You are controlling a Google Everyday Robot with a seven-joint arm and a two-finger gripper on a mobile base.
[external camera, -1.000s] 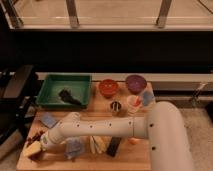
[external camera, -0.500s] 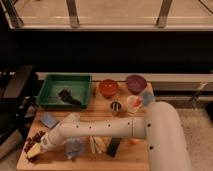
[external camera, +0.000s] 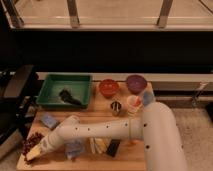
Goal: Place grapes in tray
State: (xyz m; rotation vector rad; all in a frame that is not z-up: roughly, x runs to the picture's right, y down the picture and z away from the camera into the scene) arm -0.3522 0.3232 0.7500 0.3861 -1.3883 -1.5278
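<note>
The grapes (external camera: 30, 142), a small dark red knobbly bunch, lie at the front left corner of the wooden table. My gripper (external camera: 34, 151) is at the end of the white arm (external camera: 100, 131), down at the grapes and partly covering them. The green tray (external camera: 50, 91) stands at the back left of the table, well apart from the gripper. A smooth dark lump (external camera: 70, 97) lies inside it.
A red bowl (external camera: 108, 87) and a purple bowl (external camera: 136, 82) stand right of the tray. A small dark cup (external camera: 116, 107), an orange-white cup (external camera: 133, 105) and a blue object (external camera: 49, 120) are mid-table. A bluish packet (external camera: 75, 148), yellow item (external camera: 99, 145) and black item (external camera: 114, 147) lie under the arm.
The arm has barely moved, and the gripper has closed at the grapes.
</note>
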